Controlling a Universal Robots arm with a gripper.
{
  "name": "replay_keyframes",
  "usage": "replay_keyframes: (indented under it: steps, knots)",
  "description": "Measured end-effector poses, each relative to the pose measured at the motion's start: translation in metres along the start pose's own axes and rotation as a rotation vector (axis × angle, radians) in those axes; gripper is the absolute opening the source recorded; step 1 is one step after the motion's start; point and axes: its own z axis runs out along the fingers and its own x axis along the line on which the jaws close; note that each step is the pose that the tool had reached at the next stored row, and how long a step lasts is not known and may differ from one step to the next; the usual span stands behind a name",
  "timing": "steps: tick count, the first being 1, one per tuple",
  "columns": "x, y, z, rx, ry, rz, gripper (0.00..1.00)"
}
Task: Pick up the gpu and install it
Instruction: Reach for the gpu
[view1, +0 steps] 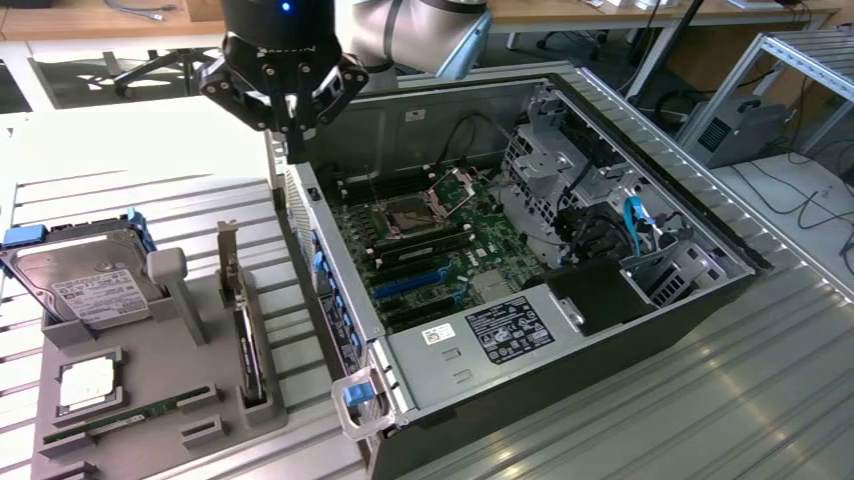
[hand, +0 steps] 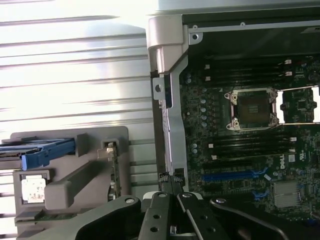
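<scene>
Closed gripper (view1: 286, 125) held over the rear wall of the open metal computer case (view1: 400, 125).
The thin, dark gpu (view1: 244, 335) is stood on edge in a slot of the grey moulded holder (view1: 167, 365), at the holder's edge nearest the case, with its silver bracket uppermost. The 2 black fingers are pressed together, well apart from it. The green motherboard (view1: 441, 250) is exposed inside the case.

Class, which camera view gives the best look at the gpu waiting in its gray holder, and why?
The exterior view: the gpu stands on edge in the gray holder, with its whole length and silver bracket visible. The wrist view looks down on just its thin top edge, so little of the card can be made out.
</scene>
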Motion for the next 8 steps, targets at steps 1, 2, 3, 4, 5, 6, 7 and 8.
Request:
replay_keyframes:
  steps: [1, 2, 3, 4, 5, 6, 7, 8]
  knots:
    - [0.0004, 0.0000, 0.0000, 0.0000, 0.0000, 0.000, 0.11]
    - [0.0007, 0.0000, 0.0000, 0.0000, 0.0000, 0.000, 0.11]
    - [0.0011, -0.0001, 0.0000, 0.0000, 0.0000, 0.000, 0.11]
    - [0.0014, -0.0001, 0.0000, 0.0000, 0.0000, 0.000, 0.11]
    - [0.0018, -0.0001, -0.0001, 0.0000, 0.0000, 0.000, 0.11]
    - [0.0022, -0.0002, -0.0001, 0.0000, 0.0000, 0.000, 0.11]
    - [0.0025, -0.0002, -0.0001, 0.0000, 0.0000, 0.000, 0.11]
    - [0.0030, -0.0002, -0.0001, 0.0000, 0.0000, 0.000, 0.11]
